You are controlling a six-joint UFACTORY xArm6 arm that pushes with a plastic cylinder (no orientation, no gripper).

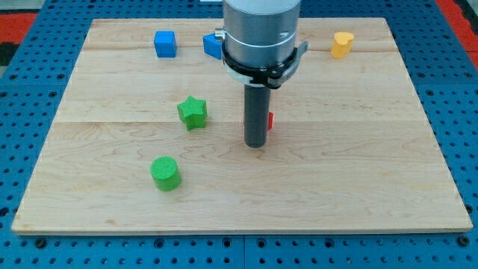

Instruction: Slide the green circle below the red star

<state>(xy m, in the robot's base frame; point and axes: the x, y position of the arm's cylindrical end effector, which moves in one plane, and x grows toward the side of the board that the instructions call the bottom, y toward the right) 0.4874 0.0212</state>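
The green circle (pixel 165 172) is a short cylinder lying at the view's lower left on the wooden board. The red star (pixel 270 120) is almost wholly hidden behind my rod; only a small red edge shows to the rod's right. My tip (pixel 255 144) rests on the board just in front of the red star, well to the right of the green circle and a little above its level in the view.
A green star (pixel 193 112) lies up and right of the green circle. A blue cube (pixel 165 43) and another blue block (pixel 213 45), partly hidden by the arm, sit near the view's top. A yellow block (pixel 342 44) is at top right. The board (pixel 358 179) lies on blue pegboard.
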